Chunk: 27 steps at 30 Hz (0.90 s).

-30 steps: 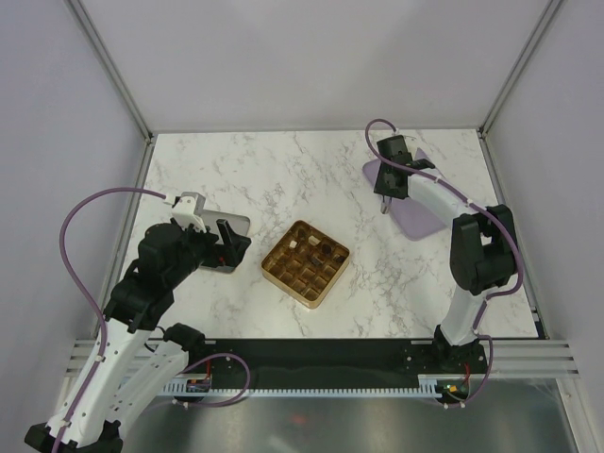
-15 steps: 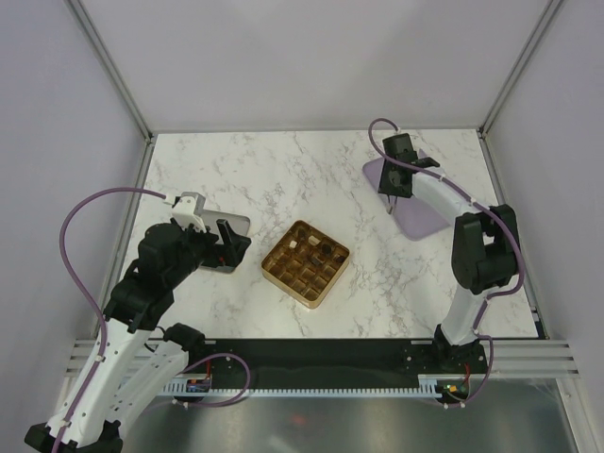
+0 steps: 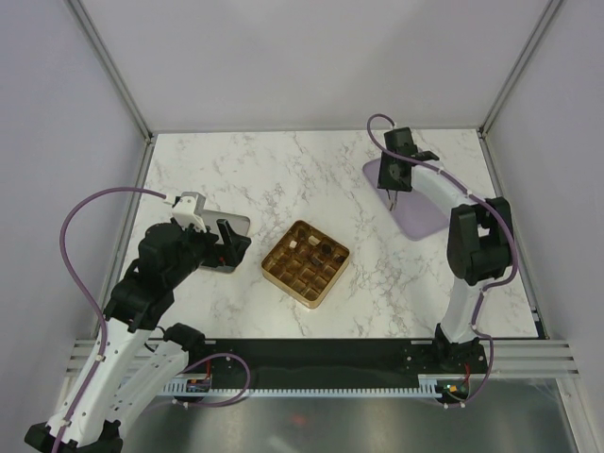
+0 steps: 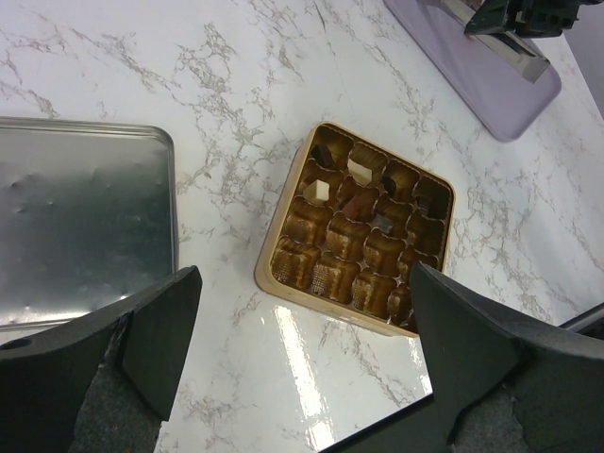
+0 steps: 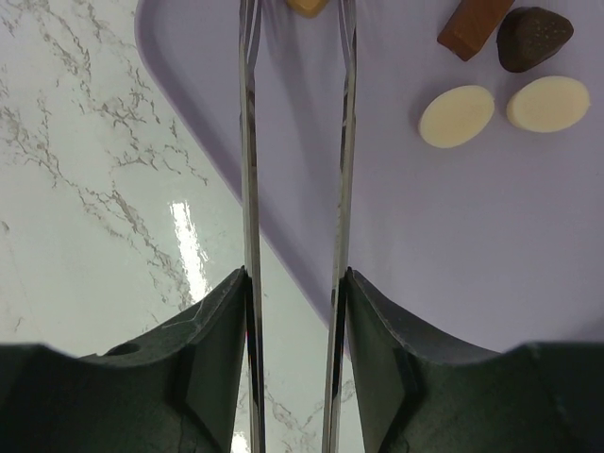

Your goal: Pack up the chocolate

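White marble desk (image 3: 283,170) inside a grey-walled booth. Long, thin metal right fingers (image 5: 248,189) stand slightly parted and empty above a lavender tray (image 5: 453,236) at the desk's far right. A tan chocolate (image 5: 307,5) lies just at their tips, cut off by the picture edge. Well to one side lie a brown bar (image 5: 469,28), a dark lump (image 5: 533,38) and two cream ovals (image 5: 456,116). Mid-desk, a gold grid tray (image 4: 288,203) holds a few pieces, among them a cream piece (image 4: 359,168). Left fingers (image 4: 160,330) are spread wide, idle beside a silver tin (image 4: 85,217). The step looks like picking the tan piece: centre it between the tips, lower straight, then close gently so it neither skids nor cracks.
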Available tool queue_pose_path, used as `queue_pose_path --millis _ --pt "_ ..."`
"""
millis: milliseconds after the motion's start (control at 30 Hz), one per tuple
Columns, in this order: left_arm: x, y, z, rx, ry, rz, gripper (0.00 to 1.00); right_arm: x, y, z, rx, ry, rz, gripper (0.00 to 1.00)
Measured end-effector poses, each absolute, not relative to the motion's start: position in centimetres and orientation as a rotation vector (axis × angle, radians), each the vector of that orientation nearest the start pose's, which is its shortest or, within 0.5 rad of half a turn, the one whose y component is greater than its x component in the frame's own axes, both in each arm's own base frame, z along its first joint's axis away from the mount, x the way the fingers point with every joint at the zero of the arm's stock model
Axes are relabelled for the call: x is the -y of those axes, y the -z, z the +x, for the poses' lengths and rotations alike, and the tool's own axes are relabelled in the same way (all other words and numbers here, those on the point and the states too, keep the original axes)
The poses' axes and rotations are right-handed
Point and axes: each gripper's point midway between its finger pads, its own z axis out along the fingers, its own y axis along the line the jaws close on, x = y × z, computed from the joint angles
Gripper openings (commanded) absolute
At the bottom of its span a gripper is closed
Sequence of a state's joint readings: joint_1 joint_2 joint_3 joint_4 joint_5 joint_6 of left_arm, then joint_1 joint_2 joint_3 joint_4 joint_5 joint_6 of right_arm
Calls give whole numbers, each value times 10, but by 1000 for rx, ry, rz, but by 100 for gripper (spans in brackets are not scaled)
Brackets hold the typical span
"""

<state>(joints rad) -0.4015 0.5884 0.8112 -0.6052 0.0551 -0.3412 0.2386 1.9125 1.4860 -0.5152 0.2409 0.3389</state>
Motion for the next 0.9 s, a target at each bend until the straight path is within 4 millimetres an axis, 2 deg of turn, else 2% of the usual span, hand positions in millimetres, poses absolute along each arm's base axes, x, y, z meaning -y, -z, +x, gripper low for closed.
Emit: queue_pose_path --millis 333,567,900 --pt "117 -242 215 -1998 537 97 100 -72 -93 470 -2461 79 212 53" --pt "117 -241 215 -2001 536 97 100 -73 -86 472 -2479 59 199 53" --pt "117 -241 215 -2001 536 97 100 -76 -83 471 -2491 44 174 47"
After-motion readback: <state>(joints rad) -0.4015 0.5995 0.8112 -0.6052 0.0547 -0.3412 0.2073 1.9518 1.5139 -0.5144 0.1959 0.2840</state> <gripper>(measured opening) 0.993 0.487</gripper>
